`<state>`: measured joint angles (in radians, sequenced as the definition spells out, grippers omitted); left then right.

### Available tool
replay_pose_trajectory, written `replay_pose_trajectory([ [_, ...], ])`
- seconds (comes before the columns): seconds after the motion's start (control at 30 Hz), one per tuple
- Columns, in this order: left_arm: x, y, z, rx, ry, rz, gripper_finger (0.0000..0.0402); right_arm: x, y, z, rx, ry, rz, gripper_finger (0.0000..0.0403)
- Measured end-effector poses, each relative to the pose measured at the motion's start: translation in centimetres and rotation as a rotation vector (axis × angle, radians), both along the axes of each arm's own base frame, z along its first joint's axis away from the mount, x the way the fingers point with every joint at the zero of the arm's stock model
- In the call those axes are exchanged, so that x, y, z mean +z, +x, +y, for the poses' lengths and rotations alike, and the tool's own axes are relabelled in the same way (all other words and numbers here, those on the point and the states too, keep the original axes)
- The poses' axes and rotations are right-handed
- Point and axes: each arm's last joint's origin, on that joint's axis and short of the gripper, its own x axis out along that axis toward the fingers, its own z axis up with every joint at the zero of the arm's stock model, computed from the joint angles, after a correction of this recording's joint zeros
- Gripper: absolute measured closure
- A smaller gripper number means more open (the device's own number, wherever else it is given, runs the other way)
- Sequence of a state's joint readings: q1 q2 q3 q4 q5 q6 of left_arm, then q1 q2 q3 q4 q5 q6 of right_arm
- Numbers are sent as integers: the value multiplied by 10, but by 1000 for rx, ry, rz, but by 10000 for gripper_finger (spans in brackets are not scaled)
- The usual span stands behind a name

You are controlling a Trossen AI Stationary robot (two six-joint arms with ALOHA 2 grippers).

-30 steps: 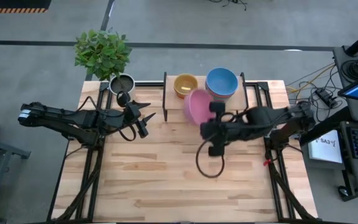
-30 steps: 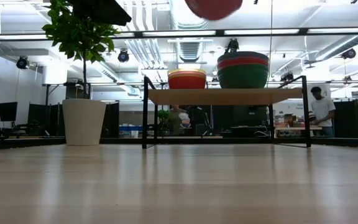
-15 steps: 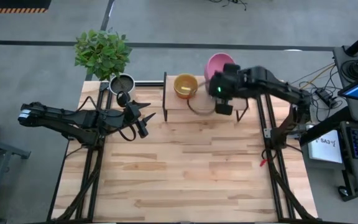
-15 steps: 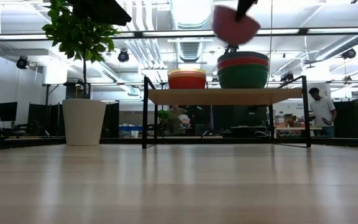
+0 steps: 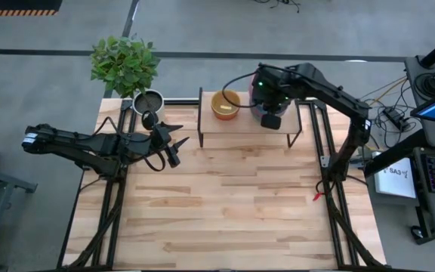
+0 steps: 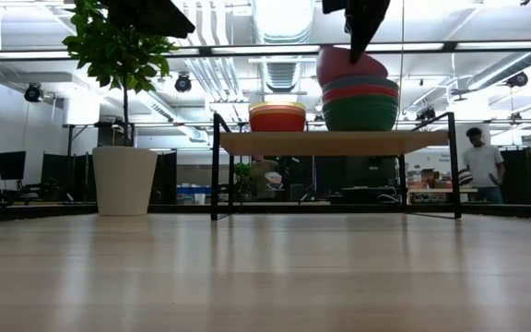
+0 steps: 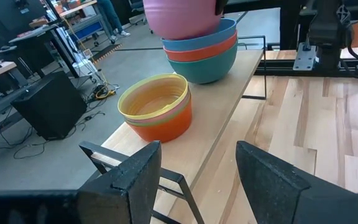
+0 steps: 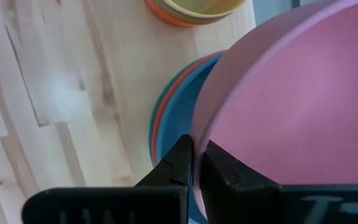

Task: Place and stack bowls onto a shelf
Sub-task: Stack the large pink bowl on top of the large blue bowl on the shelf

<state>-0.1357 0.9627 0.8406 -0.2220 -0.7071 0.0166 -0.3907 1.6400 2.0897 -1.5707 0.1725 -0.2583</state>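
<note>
On the shelf stands a stack of teal, red and blue bowls, and beside it a smaller stack with a yellow bowl on top. My right gripper is shut on a pink bowl right over the large stack. The pink bowl is tilted, with its underside down inside the blue bowl's rim. I cannot tell whether it rests there. My left gripper stays open over the table's left part, facing the shelf and holding nothing. My right gripper pinches the pink bowl's rim, one finger outside the wall and one on the inner side. The fingers come steeply from above, pointing down. The bowl hangs tilted below them over the blue bowl.
A grey plant pot with a leafy plant stands at the far left corner, left of the shelf. The shelf's black legs rise from the tabletop. Bare slatted wood fills the near half. A person stands in the room beyond.
My right gripper has carried the pink bowl from over the table's middle toward the far edge, to above the shelf's right end. It has tipped to point more steeply down. The bowl has come down onto the blue-topped stack.
</note>
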Motion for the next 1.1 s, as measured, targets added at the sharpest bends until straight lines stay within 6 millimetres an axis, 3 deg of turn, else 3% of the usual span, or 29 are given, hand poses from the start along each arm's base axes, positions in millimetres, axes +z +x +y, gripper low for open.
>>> replay_pose_trajectory([
  [0.3,0,0,0,0,0,1,210,0,0,0,2,-2,4,388],
  [0.7,0,0,0,0,0,2,210,4,-2,1,-47,4,-30,321],
  [0.9,0,0,0,0,0,2,210,15,-2,1,-79,-17,-150,322],
  [1.1,0,0,0,0,0,2,210,24,5,-2,-91,-52,-302,355],
])
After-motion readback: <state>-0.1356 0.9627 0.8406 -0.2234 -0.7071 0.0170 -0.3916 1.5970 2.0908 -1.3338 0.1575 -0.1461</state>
